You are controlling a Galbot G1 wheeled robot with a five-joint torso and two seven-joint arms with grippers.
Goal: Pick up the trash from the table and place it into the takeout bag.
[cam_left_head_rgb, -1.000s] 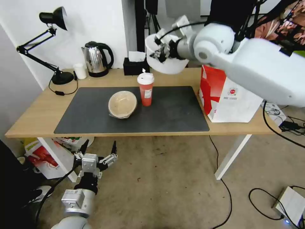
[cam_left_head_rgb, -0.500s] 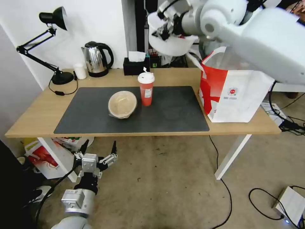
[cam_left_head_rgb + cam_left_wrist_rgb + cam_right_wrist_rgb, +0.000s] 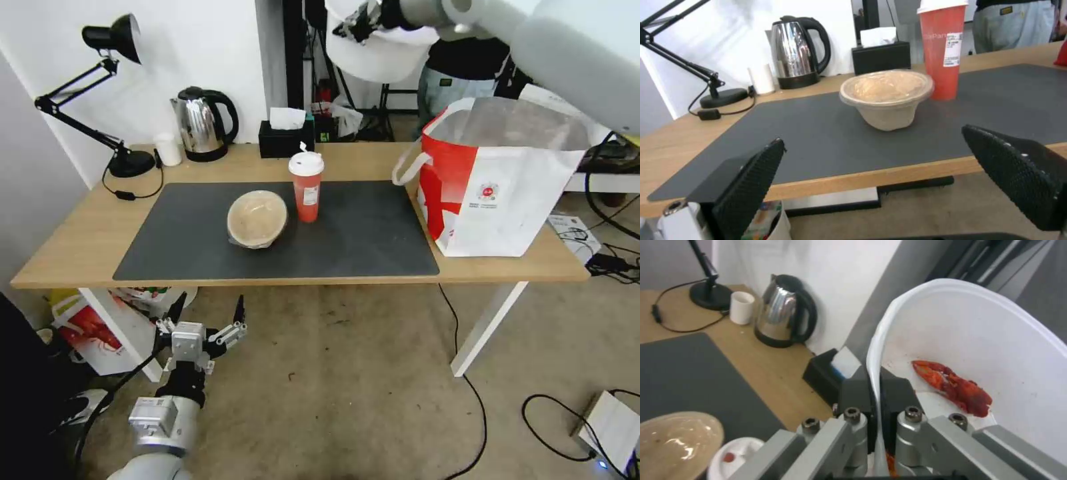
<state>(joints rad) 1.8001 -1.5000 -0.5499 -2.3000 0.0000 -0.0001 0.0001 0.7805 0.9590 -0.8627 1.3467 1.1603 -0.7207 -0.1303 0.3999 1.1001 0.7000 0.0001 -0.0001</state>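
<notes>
Carrying the white bowl (image 3: 380, 50) is the step in hand: from the head view your right gripper (image 3: 360, 19) holds it high in the air, up and to the left of the takeout bag (image 3: 497, 190), whose mouth stands open on the table (image 3: 67, 247). The red cup (image 3: 307, 187) and tan bowl (image 3: 257, 219) wait on the mat, left of the bag. Your left gripper (image 3: 203, 320) waits in front of the table edge, a little above table height, jaws spread.

Left wrist: tan bowl just beside the cup.

Right wrist: jaws pinch the white bowl's rim, red scraps (image 3: 953, 386) inside. Next, you'd need to bring it over the bag's mouth and lower it level.
</notes>
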